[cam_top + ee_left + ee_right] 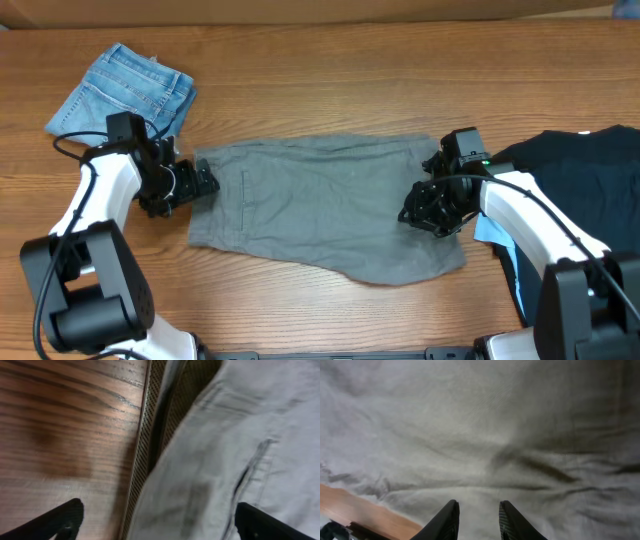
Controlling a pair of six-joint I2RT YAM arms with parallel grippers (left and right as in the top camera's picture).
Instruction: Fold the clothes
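Grey-khaki shorts point(320, 205) laid flat at table point(330, 90) centre. Left gripper point(200, 183) spread wide at waistband end, nothing held. Right gripper point(479, 520) set narrow over opposite end; pinch on cloth cannot be told.

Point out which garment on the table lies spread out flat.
The plain grey-khaki woven shorts at the centre. The blue denim pair sits folded upper left; the dark garment lies bunched at right.
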